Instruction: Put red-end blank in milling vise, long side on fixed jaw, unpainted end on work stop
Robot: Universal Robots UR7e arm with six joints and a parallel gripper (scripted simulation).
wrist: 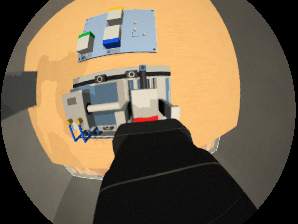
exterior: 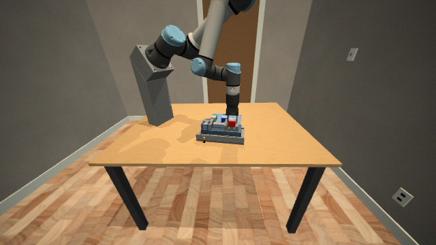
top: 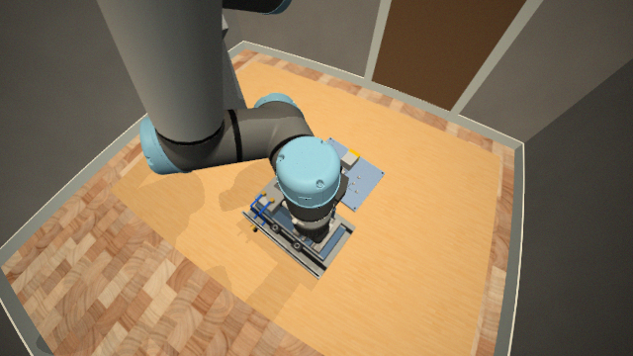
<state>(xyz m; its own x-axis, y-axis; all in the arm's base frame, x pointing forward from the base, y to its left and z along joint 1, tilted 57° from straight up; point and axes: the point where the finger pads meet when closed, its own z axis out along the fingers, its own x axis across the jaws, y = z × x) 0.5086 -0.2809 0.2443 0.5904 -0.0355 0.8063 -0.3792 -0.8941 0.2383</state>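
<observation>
The blank with the red end (wrist: 145,106) lies in the milling vise (wrist: 120,104), between the jaws, at the side away from the blue hoses (wrist: 80,135). Its red end (exterior: 231,123) points away from the thin work stop rod (wrist: 141,76). My gripper (exterior: 232,115) points straight down, close above this blank, and is open and holds nothing. In the wrist view the gripper's dark body hides the fingertips. In the top view the wrist covers most of the vise (top: 297,228).
The blue-grey plate (wrist: 119,32) lies just behind the vise and carries blanks with a green end (wrist: 84,42), a blue end (wrist: 109,40) and a yellow end (wrist: 115,14). The arm's grey pedestal (exterior: 152,86) stands at the table's back left.
</observation>
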